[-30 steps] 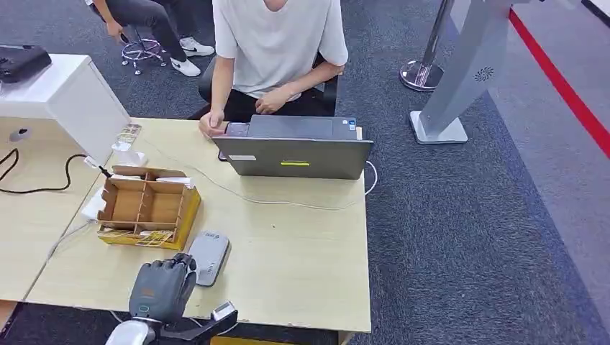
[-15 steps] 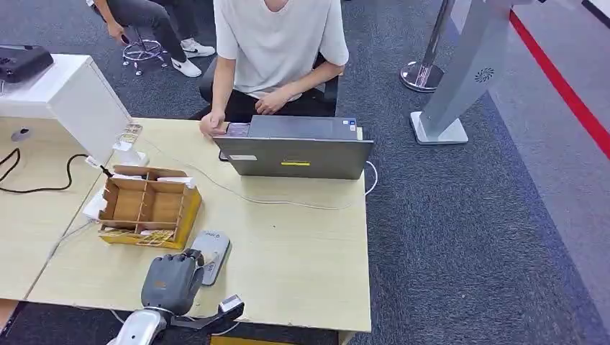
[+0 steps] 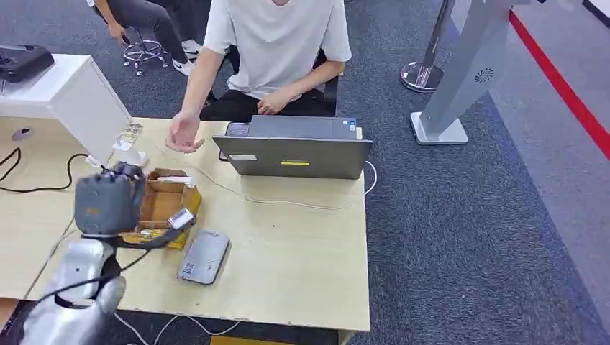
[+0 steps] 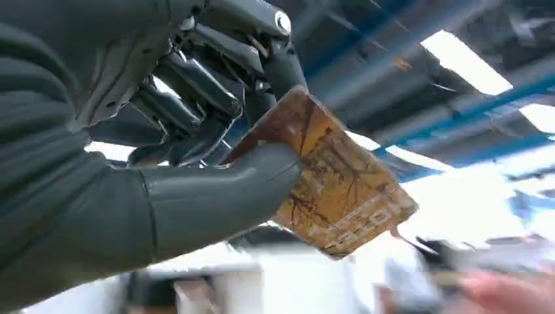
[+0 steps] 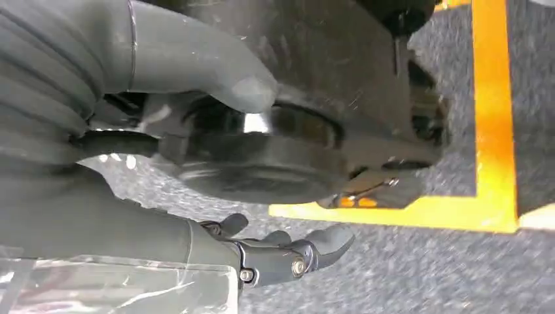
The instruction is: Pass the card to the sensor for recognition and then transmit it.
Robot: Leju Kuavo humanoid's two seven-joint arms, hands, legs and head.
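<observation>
My left hand (image 3: 108, 203) is raised above the table's left part, in front of the cardboard card box (image 3: 167, 202). In the left wrist view the left hand (image 4: 170, 157) pinches a brown and yellow patterned card (image 4: 334, 190) between its thumb and fingers. The grey flat sensor (image 3: 204, 256) lies on the table to the right of the hand, apart from it. A person in a white shirt sits across the table and holds an open hand (image 3: 183, 135) out over the table's far left. My right hand (image 5: 131, 222) hangs over the carpet with its fingers apart and nothing in them.
An open grey laptop (image 3: 295, 154) stands at the far side of the table (image 3: 302, 266), with a white cable (image 3: 288, 201) running in front of it. A white cabinet (image 3: 72, 97) stands at the left. A grey stand (image 3: 460, 79) rises from the carpet at the right.
My left hand has risen from the sensor near the front edge and moved left, up over the card box. The person's hand has lifted off the table and reaches out.
</observation>
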